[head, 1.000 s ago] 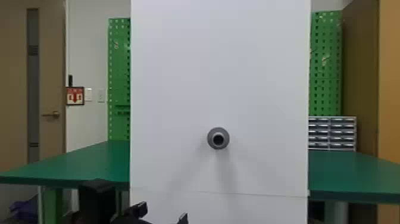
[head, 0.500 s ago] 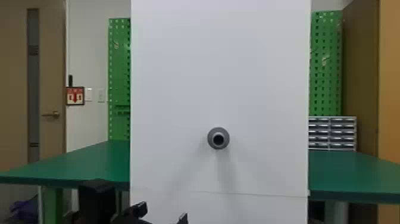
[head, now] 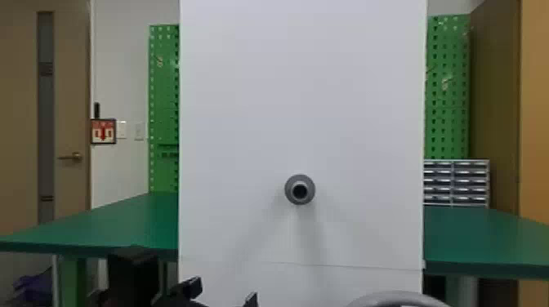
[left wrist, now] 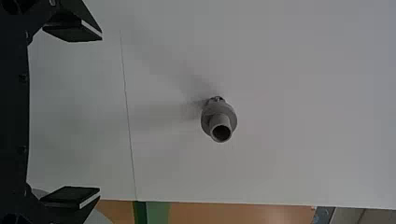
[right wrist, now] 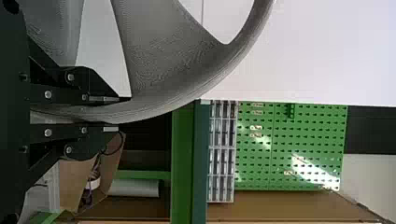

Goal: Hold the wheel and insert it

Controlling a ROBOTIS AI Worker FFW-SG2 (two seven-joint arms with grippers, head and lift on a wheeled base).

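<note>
Grey wheel: one, clamped by its rim in the right hand; in the head view only the top of its curve shows, at the bottom edge, lower than the peg and to its right, well apart from it.
Wheel's look: dull grey with fine ridged lines, a broad curved rim, at least two wide spokes in part, and openings with white behind them.
Right hand: one, black, two flat fingers closed in on either side of the rim.
Left hand: one, black, two fingers spread wide, nothing between them; it's low in the head view, left of the peg.
Peg: one, grey, with a round collar and a dark hollow end, sticking out of the panel.
White panel: one, tall and upright, crossed by one thin seam below the peg, with soft shadows under the peg.
Surface: green, seen as two stretches, one each side of the panel.
Pegboard: green, two stretches, left and right of the panel.
Drawer unit: one, two columns of small drawers, at the back of the surface on the right.
Door: one, far left, with one lever handle.
Sign: one, red and white, beside the door.
</note>
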